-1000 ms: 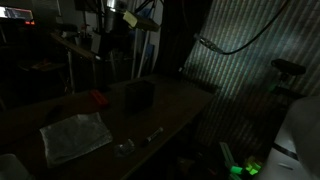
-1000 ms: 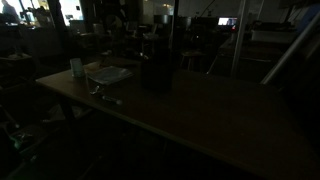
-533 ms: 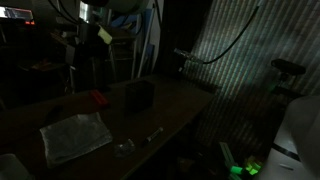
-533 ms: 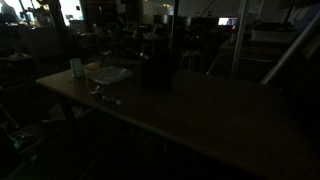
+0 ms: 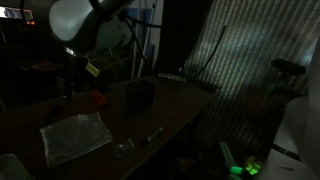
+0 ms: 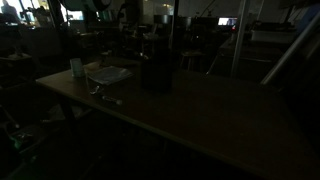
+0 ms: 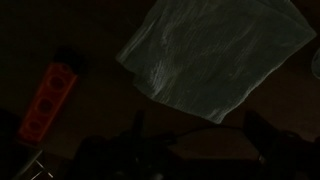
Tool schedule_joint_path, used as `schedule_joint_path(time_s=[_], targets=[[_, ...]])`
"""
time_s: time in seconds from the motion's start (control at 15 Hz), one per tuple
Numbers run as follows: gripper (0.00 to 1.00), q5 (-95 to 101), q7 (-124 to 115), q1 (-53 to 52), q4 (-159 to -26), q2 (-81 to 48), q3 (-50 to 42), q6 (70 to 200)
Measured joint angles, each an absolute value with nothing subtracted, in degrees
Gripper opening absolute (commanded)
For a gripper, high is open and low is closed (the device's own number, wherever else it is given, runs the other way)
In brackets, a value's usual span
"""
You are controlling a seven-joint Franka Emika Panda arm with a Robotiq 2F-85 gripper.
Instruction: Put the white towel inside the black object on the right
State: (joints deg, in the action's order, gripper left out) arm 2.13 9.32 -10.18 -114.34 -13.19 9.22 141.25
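Observation:
The white towel (image 5: 75, 135) lies flat and wrinkled on the dark table, and it also shows in the other exterior view (image 6: 108, 73). The black object (image 5: 138, 95) stands upright beyond it, a dark box (image 6: 158, 70). In the wrist view the towel (image 7: 215, 55) fills the upper right. Only the dim table shows low between the fingers. My gripper (image 7: 197, 118) is open, with nothing between its fingers and clear of the towel. My arm (image 5: 85, 25) looms pale at the top left.
A small red thing (image 5: 97, 99) lies beside the black object and shows at the left of the wrist view (image 7: 50, 100). Small shiny things (image 5: 125, 148) lie near the table's front edge. A pale green cup (image 6: 76, 67) stands by the towel. The room is very dark.
The arm has swung left and nearer the camera in an exterior view, now large at the top left. Towel and black object have not moved. The jaws stay open.

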Motion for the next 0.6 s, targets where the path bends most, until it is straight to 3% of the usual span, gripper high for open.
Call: schedule_joint_path(time_s=[0.6], targets=[[1.0,3.43,9.05,-11.46,-111.64,-26.07,9.12,144.58]])
